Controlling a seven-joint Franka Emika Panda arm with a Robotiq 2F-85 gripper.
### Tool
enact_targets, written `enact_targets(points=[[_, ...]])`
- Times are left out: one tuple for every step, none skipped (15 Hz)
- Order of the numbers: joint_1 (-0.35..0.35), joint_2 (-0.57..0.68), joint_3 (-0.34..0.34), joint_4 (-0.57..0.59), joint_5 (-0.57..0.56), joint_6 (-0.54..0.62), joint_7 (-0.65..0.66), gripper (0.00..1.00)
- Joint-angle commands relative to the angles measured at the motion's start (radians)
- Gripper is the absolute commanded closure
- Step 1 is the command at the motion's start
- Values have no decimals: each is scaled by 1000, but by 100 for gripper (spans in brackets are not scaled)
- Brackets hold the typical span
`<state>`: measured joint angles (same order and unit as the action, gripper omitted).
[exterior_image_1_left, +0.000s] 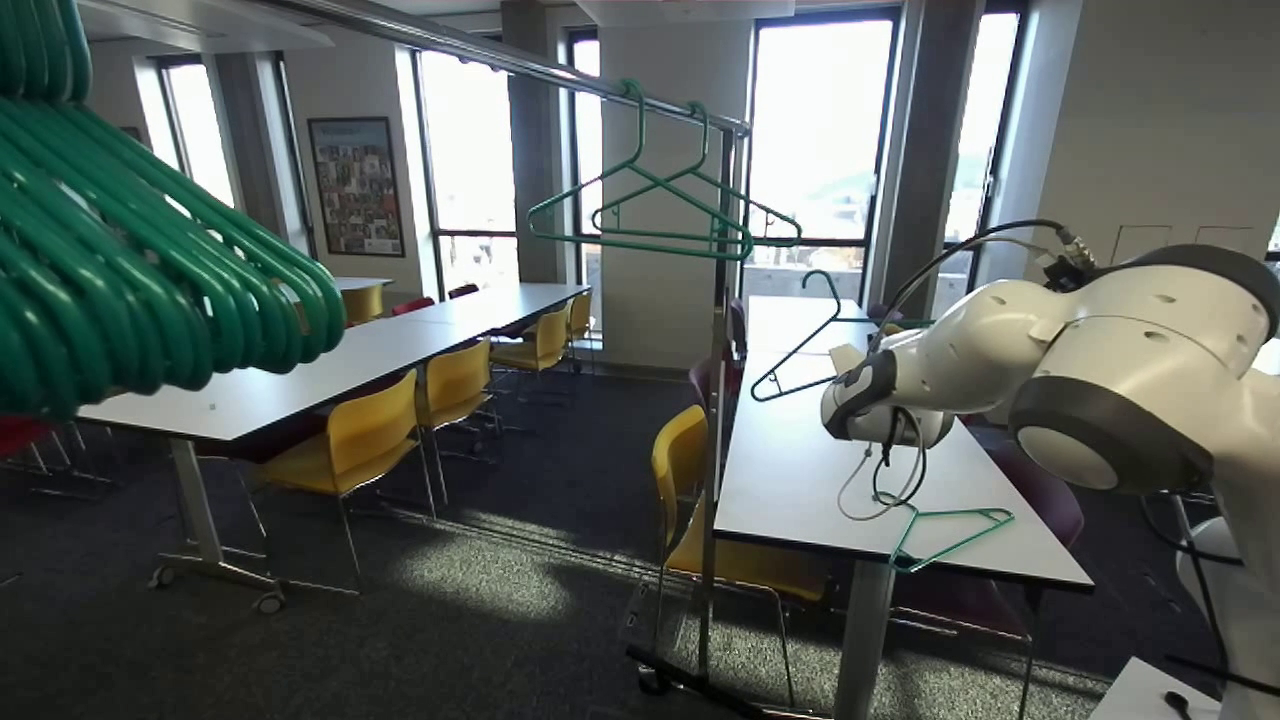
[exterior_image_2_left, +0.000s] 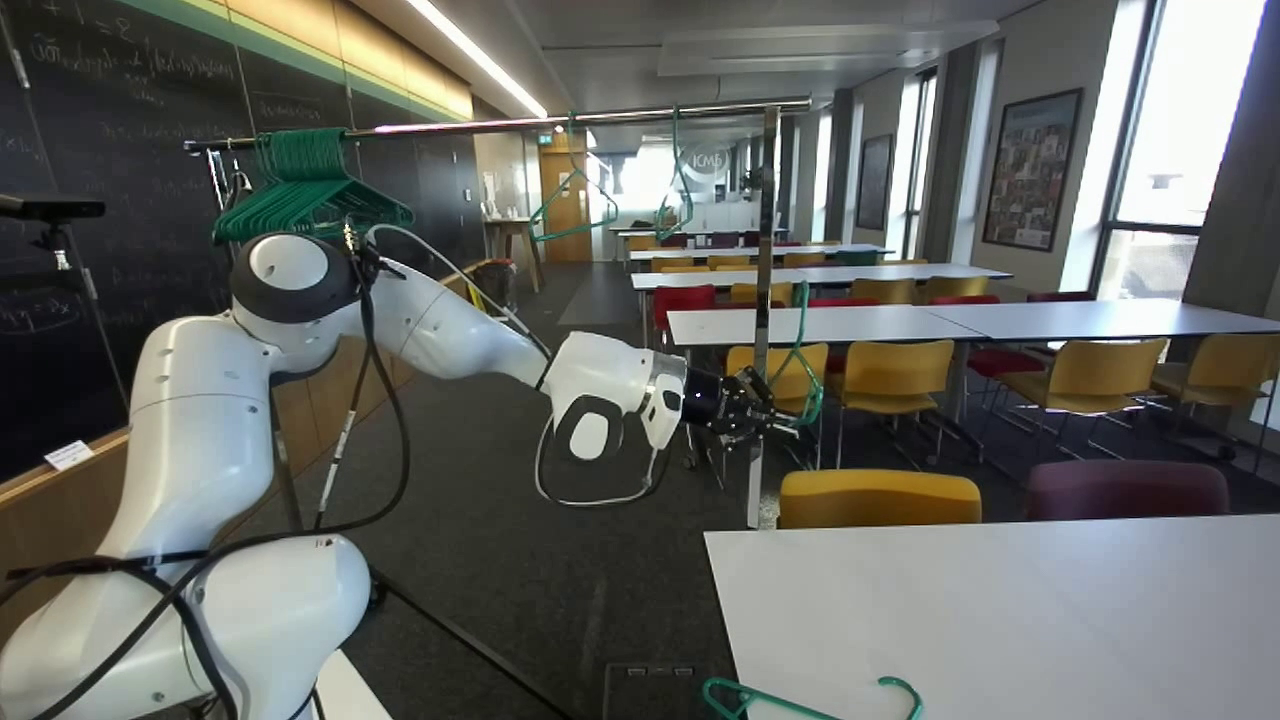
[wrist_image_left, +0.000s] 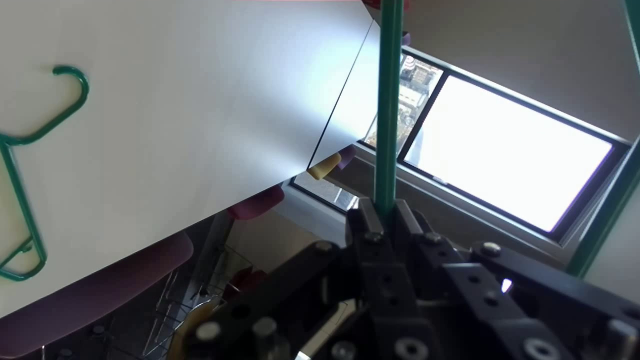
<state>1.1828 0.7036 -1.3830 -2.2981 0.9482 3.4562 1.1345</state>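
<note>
My gripper is shut on a green plastic hanger, whose tube runs up from between the fingertips in the wrist view. In an exterior view the gripper holds the hanger in the air, hook upward, near the rack's post. In an exterior view the held hanger shows over the white table, while the arm hides the gripper. A second green hanger lies on the table, seen in both exterior views and in the wrist view.
A metal clothes rail carries two spaced green hangers near its end post and a dense bundle of green hangers farther along. A white table stands beside the arm, with yellow and purple chairs along it.
</note>
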Motion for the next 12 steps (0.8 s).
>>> enact_targets(points=[[29,53,-48,28,34,-20,-3,97],[42,45,-60,28,27,-23,-8,97],[58,29,-75,28,16,-25,-16,97],[76,17,-89,29,10,-21,-20,97],[81,-15,-82,39,49,-2,-78,97],[101,-21,-97,40,51,-2,-84,97],[123,-28,-118,26,-1,-2,-42,97],[144,-67,-125,20,-26,-2,-49,97],[91,25,-86,30,9,-2,-17,90],[106,14,-94,30,4,-2,-17,90],[115,4,-98,29,2,-2,-17,90],[118,-3,-99,29,1,-2,-17,90]])
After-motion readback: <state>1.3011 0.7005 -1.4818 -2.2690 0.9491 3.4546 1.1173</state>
